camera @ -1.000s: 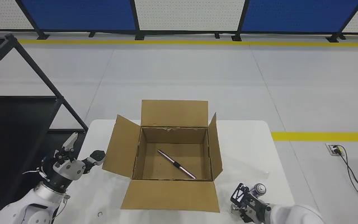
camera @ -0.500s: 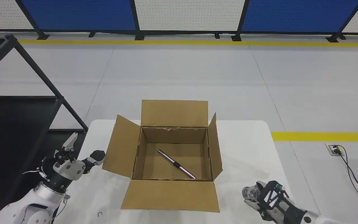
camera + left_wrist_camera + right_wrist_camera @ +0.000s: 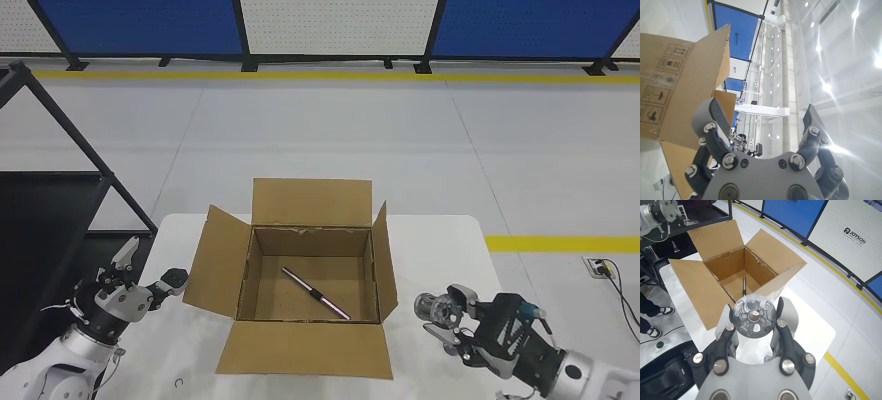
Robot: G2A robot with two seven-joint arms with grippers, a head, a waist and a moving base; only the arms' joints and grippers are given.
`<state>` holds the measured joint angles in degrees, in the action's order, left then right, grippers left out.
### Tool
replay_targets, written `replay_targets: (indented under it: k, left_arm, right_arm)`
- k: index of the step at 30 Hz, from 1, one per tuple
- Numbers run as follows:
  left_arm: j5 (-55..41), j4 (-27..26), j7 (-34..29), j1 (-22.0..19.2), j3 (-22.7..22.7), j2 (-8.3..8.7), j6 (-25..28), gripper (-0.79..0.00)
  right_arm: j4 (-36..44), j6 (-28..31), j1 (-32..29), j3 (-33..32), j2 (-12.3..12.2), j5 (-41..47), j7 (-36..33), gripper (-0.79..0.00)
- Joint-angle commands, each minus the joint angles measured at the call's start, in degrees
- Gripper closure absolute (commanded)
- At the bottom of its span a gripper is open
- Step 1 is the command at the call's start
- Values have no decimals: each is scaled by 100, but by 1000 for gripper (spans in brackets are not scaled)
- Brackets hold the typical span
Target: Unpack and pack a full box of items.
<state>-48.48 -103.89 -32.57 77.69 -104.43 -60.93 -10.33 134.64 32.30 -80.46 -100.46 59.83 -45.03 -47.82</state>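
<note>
since a second ago the right claw (image 3: pixel 445 315) is raised off the table (image 3: pixel 440 245) and brought toward the box (image 3: pixel 310 243), clenched on a metal disc (image 3: pixel 753 318) pinched at its edge. the disc is held near the right flap, not yet over the opening. a thin rod (image 3: pixel 315 293) is lying on the box floor. the left claw (image 3: pixel 762 113) is kept spread, nothing held, beside the left flap. judged risks: edge grip lost in transit; flap clipped on entry; disc dropped onto the rod.
</note>
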Motion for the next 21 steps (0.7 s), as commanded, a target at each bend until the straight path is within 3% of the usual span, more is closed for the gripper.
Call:
replay_targets:
  k: [1, 12, 16, 21]
  left_arm:
    - [0, 0, 0, 0, 0, 0, 0, -785]
    - [5, -7, 13, 5, 3, -1, 5, -785]
    - [125, -127, 99, 89, 37, -2, 12, -785]
    - [27, -116, 92, 287, -72, -10, 94, -785]
  right_arm:
    - [0, -1, 1, 1, 0, 0, 1, 0]
    - [0, -75, 113, 255, -1, 39, 211, 0]
    - [0, -362, 832, 938, -5, 45, 33, 0]
    - [-274, -1174, 2139, 2120, 58, -181, -488, 0]
